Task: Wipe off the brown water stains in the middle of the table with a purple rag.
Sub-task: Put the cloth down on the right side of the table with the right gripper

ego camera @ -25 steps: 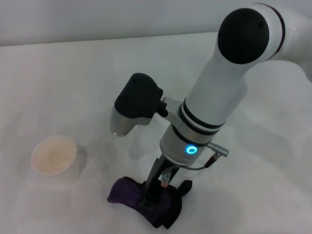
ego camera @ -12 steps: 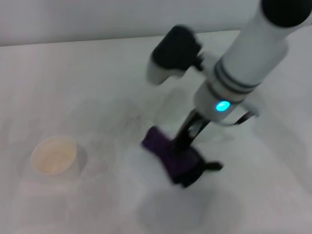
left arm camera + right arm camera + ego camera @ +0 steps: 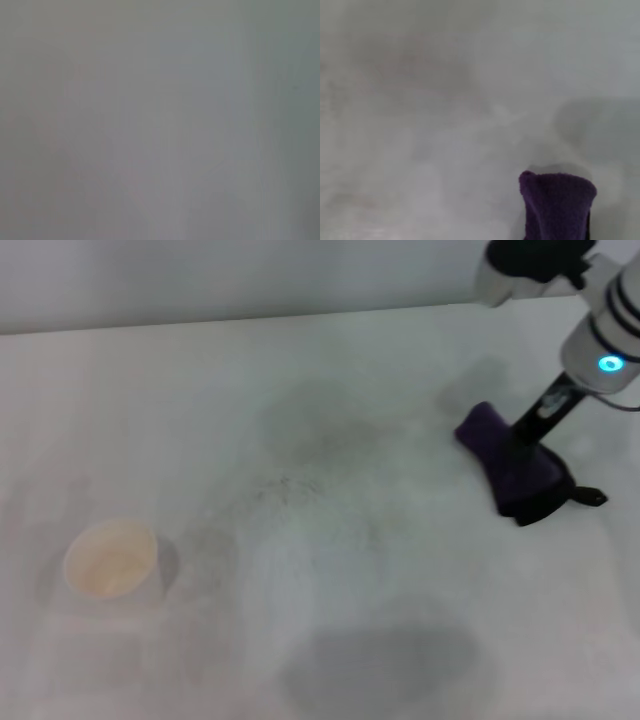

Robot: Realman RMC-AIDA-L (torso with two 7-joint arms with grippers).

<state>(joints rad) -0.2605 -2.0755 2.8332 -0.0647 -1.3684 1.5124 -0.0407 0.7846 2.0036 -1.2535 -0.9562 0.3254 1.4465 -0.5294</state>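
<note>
**Head view: rag swept to the right side**

Right gripper (image 3: 527, 452) is clamped on the purple rag (image 3: 515, 472), now far right, just above the table (image 3: 200, 390); a second ago it sat at the near centre. No brown stain shows at mid-table, only a faint grey smudge (image 3: 285, 490). Wiping looks finished. Paper cup (image 3: 110, 558) unmoved. Left gripper not visible.

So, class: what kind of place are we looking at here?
Probably a robot test bench: a plain white table holding only a paper cup, with the right gripper holding a purple rag just above it.
</note>
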